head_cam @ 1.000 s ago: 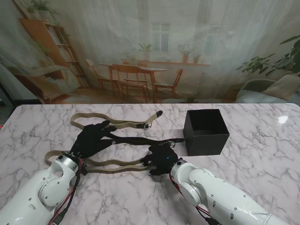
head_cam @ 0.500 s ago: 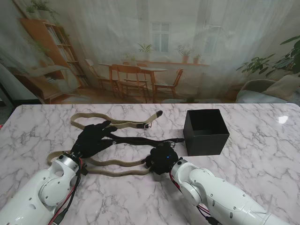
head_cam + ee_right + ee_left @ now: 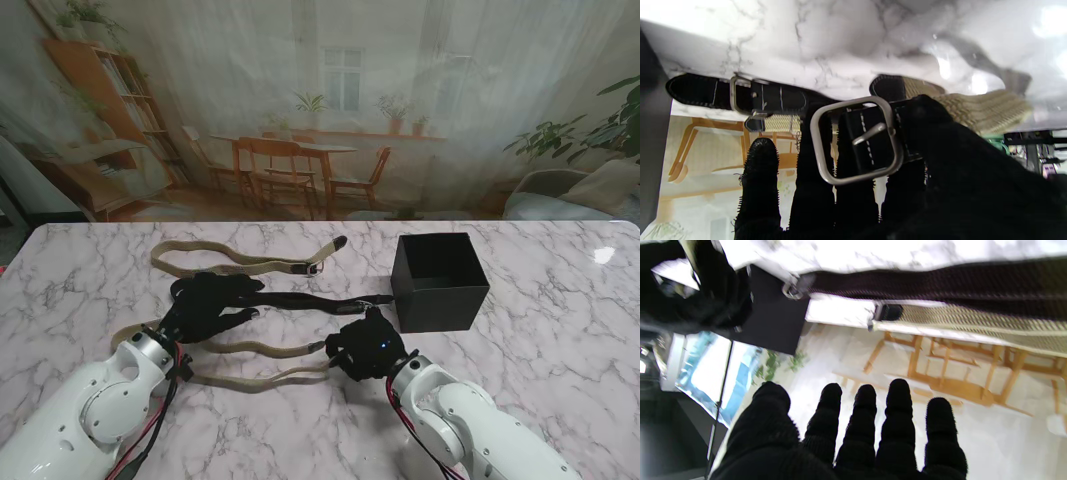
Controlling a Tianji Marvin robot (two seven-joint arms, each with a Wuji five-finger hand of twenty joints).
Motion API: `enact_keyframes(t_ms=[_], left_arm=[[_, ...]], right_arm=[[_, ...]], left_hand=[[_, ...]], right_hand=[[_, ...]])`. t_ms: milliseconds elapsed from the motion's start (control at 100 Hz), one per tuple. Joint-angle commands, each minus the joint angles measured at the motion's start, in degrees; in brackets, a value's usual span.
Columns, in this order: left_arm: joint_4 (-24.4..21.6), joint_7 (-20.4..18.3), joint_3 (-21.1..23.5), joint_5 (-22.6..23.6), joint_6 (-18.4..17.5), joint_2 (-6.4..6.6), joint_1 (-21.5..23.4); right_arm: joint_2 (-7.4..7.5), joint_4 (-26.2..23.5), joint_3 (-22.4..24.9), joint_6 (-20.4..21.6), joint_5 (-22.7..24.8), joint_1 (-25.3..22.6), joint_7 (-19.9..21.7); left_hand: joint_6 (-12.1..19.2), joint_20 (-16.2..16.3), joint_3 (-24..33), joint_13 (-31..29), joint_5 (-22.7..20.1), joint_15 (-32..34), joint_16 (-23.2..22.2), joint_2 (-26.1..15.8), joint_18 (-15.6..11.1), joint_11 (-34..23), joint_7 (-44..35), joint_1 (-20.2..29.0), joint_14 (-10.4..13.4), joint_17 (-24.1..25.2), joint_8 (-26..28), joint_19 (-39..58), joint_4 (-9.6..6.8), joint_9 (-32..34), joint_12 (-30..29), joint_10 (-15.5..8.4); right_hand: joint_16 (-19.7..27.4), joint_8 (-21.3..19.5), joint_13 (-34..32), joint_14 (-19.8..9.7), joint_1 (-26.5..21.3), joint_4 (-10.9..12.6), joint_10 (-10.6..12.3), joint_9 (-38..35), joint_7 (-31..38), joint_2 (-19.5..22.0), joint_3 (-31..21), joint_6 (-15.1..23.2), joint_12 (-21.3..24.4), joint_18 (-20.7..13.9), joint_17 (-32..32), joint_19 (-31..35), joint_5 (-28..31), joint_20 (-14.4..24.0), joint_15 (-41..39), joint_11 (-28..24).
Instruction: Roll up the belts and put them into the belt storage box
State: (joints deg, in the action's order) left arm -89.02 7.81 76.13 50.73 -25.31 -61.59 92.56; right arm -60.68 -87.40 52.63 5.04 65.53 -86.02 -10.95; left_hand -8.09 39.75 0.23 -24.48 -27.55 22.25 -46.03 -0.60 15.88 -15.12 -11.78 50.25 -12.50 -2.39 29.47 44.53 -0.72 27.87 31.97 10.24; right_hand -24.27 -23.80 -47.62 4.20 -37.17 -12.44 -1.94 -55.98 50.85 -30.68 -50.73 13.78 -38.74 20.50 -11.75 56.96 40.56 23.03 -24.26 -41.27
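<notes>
Gripping the buckle end of the nearest tan belt, right hand at near centre of marble worktop; silver buckle pinned against the fingers by thumb in the wrist view. Tan belt running left in two strands toward left arm. Raised a little farther out and left, left hand over the black belt, fingers straight and spread, holding nothing as far as visible; contact with belt hard to tell. Black belt stretching right, its buckle end just beside the black storage box. Box open-topped, upright, right of centre, apparently empty. Farthest, second tan belt curving loose along the back.
</notes>
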Motion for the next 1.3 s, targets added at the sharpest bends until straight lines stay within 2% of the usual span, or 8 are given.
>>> enact_keyframes(t_ms=[0,140,250,540,660,1010,1190,1290], left_arm=[[-1.8,-4.6,-0.1,-0.5,-1.5,0.65,0.4],[-4.6,-14.8,1.6,-3.1,-5.9,2.15,1.1],[-4.8,-19.5,1.8,-5.6,-8.5,2.96,1.4],[-2.9,-29.0,2.3,-5.8,-9.4,5.07,2.2],[-2.3,-28.5,3.2,-1.6,-9.5,5.2,3.3],[0.2,-21.1,3.9,9.5,-6.9,4.85,4.8],[1.3,-19.7,2.4,11.5,-4.9,4.86,4.0],[1.5,-19.3,2.0,13.0,-3.7,4.93,3.8]], right_arm=[[0.97,-2.2,0.8,0.0,1.0,-1.3,0.2],[1.01,-5.1,4.3,1.0,1.5,-3.7,1.6],[0.66,-6.1,5.9,0.8,0.4,-4.7,1.2],[0.5,-9.4,9.4,0.6,0.8,-6.9,1.8],[0.34,-10.1,10.2,-0.6,1.0,-7.6,1.2],[0.21,-12.2,13.0,-0.4,1.5,-10.1,0.3],[0.2,-12.8,13.5,0.1,1.4,-10.9,0.4],[0.14,-13.0,13.7,0.4,1.1,-11.2,0.2]], left_hand=[[1.0,3.0,-1.8,-0.1,0.9,-0.4,-1.1,1.3,1.7,2.3,1.5,-3.6,1.4,0.7,-0.9,2.3,1.37,-1.1,-1.4,-0.3],[0.3,1.8,-1.8,0.1,6.5,-8.3,8.9,5.8,0.2,12.3,6.4,-11.3,0.7,-0.1,-5.1,-1.2,1.38,-7.1,-15.5,1.8],[1.5,-8.5,-1.5,4.0,9.9,-14.1,20.8,12.6,-1.6,14.8,9.2,-17.0,0.2,1.7,-9.5,-16.7,1.38,-11.3,-20.9,2.7],[4.6,-12.1,-1.8,7.8,14.7,-15.5,25.8,22.8,-7.1,16.4,12.1,-15.7,2.3,-0.4,-13.7,-22.7,2.49,-18.6,-25.9,2.1],[5.1,-12.9,-1.5,11.2,13.5,-15.2,25.4,24.4,-8.4,15.0,10.7,-15.7,3.4,3.8,-13.6,-26.2,3.28,-18.2,-23.9,-0.5],[8.5,-9.5,0.4,17.0,8.7,-13.6,18.9,21.3,-10.3,12.7,5.5,-12.5,3.6,6.2,-7.3,-30.4,1.86,-19.2,-15.0,-0.1],[10.9,-5.6,0.8,17.0,4.8,-13.2,16.7,14.2,-11.3,13.1,4.7,-3.2,4.3,5.6,-6.5,-30.8,1.35,-18.6,-14.0,-0.9],[11.8,-4.4,1.2,17.0,-2.0,-13.0,16.3,11.9,-11.7,12.8,1.0,3.5,4.7,5.3,-5.0,-30.1,0.91,-18.0,-13.7,-1.6]], right_hand=[[-1.5,-2.8,-3.1,-1.6,-2.5,-0.6,0.6,-3.3,7.1,3.6,-1.4,0.7,-1.1,2.0,-0.7,0.7,3.4,-0.2,-3.2,-4.6],[-2.4,-2.3,-6.0,-1.8,-2.8,-0.5,-0.5,-5.7,7.0,2.7,-1.8,-0.8,-1.9,2.2,-2.3,1.2,4.4,0.0,-3.8,-7.4],[-4.2,-1.6,-8.5,-2.1,-3.2,-0.5,-1.2,-7.8,6.7,2.2,-2.2,-2.9,-2.4,2.1,-4.4,2.5,5.1,0.9,-5.8,-9.4],[-5.4,-1.2,-9.7,-1.8,-3.4,-0.3,-1.9,-9.3,6.4,1.3,-3.0,-4.7,-2.5,2.3,-5.3,3.0,6.1,1.5,-7.0,-10.1],[-5.5,-1.2,-9.6,-1.6,-3.7,-0.3,-2.0,-9.2,6.2,1.4,-2.9,-4.9,-2.5,2.6,-4.9,2.8,6.2,1.5,-7.0,-9.9],[-5.8,-1.4,-9.4,-1.6,-3.9,-0.3,-2.2,-9.1,6.0,1.5,-2.7,-4.9,-2.8,2.7,-4.6,2.6,6.2,1.7,-7.0,-9.8],[-5.9,-1.6,-9.2,-1.6,-3.8,-0.3,-2.1,-9.0,6.0,1.7,-2.6,-4.7,-3.0,2.8,-4.6,2.5,6.2,1.7,-7.0,-9.8],[-6.0,-1.7,-9.2,-1.6,-3.9,-0.3,-2.1,-8.9,5.9,1.7,-2.6,-4.6,-3.2,2.7,-4.7,2.5,6.2,1.8,-7.0,-9.9]])
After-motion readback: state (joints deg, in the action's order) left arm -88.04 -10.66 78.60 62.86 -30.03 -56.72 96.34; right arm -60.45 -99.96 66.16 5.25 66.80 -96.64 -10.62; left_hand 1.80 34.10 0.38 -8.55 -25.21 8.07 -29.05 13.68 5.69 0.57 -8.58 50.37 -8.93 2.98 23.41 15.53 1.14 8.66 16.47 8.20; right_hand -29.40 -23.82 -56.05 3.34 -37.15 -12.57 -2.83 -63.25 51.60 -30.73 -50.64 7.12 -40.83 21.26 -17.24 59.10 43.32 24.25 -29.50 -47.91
